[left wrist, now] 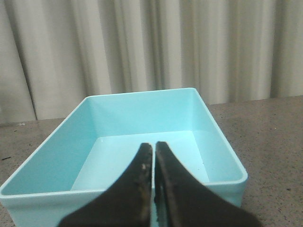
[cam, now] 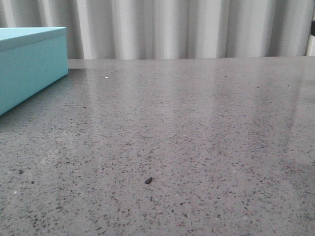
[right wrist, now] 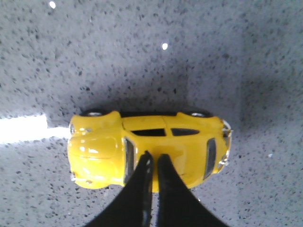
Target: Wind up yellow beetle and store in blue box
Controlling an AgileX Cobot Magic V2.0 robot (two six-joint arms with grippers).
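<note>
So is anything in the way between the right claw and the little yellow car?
Nothing visible. The right gripper hangs directly over the beetle, its fingers nearly together above the roof, with only air between. The car sits on the table with nothing right beside it. The blue box is open and looks empty.

Front view: blue box [cam: 29,64] cut off at left frame edge; small dark speck [cam: 148,180] on bench [cam: 197,147] too small to identify. Right wrist view: right end effector [right wrist: 152,158] hides part of yellow beetle [right wrist: 147,149] roof.

A speckled grey table [cam: 197,123] backed by pale, probably pleated curtains [cam: 172,27].
</note>
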